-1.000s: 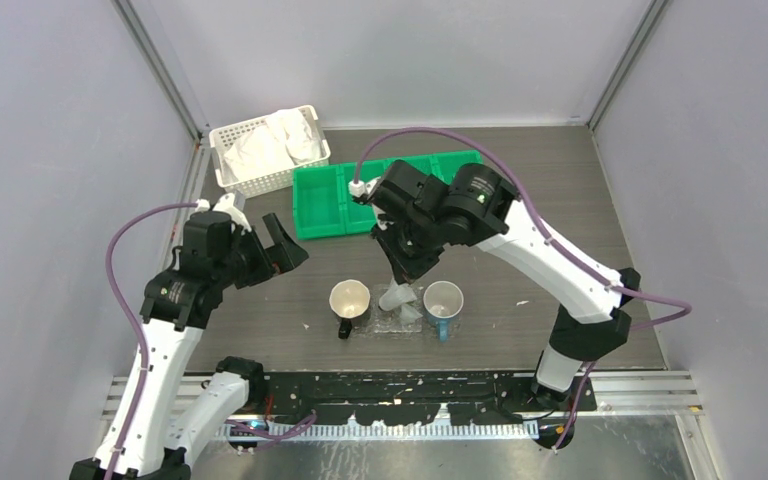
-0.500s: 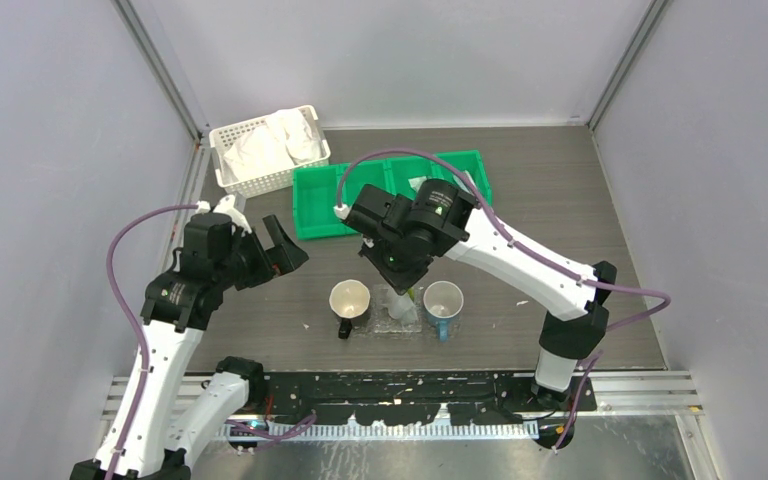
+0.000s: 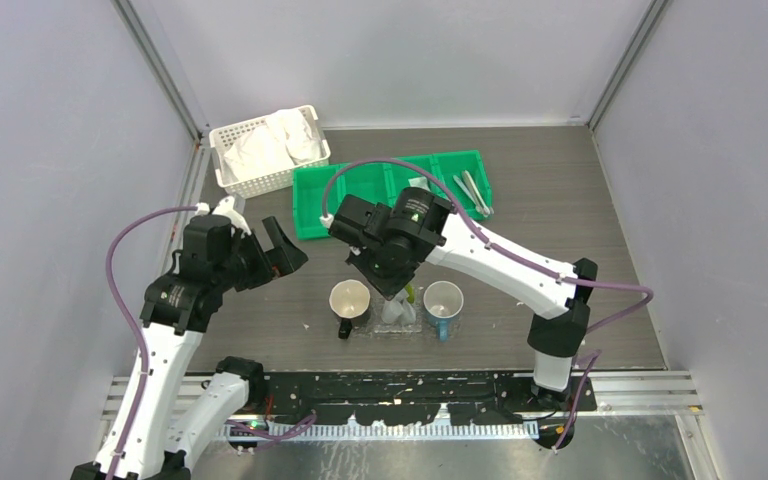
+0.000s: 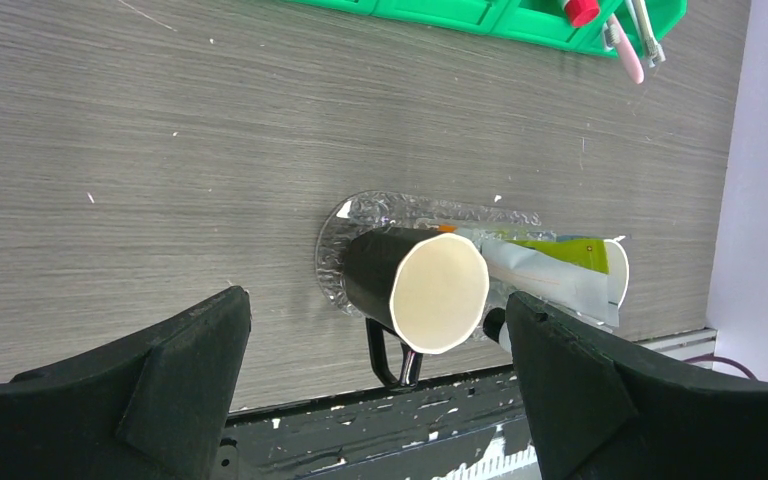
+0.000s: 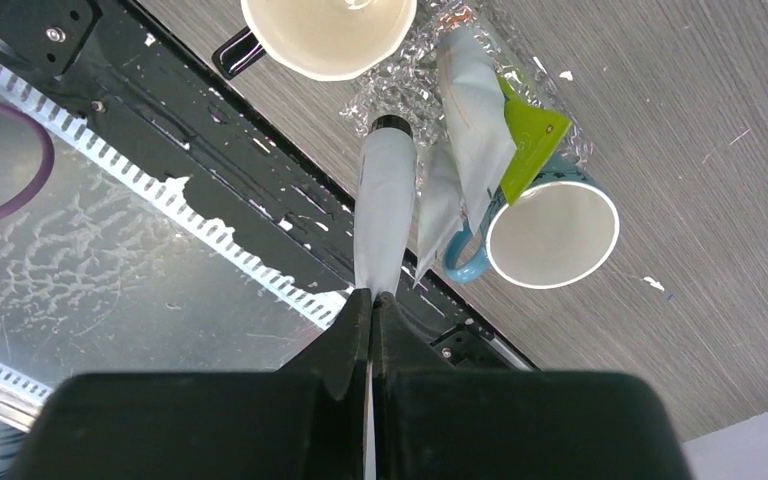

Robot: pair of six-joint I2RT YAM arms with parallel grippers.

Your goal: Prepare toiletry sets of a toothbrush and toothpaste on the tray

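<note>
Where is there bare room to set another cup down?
Bare tabletop lies right of the blue mug and left of the black mug. Crowded: the tray by the mugs, with a green-tipped tube and the right gripper holding a white tube over it.

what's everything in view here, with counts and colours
tray: 1, clear plastic, near table edge, under the mugs
black mug: 1, black, cream inside, tray's left end
blue mug: 1, blue, white inside, tray's right end
yellow-green tube: 1, pale with a yellow-green end, between the mugs
white tube: 1, greyish white, black cap, held over the tray
green bin: 1, green, four compartments, behind the tray
toothbrushes: at least 2, one pink, bin's right end
red-capped item: 1, in the bin, mostly hidden
white basket: 1, lattice, far left, white cloths inside
left gripper: open, empty, left of the tray
right gripper: shut on the white tube
</note>
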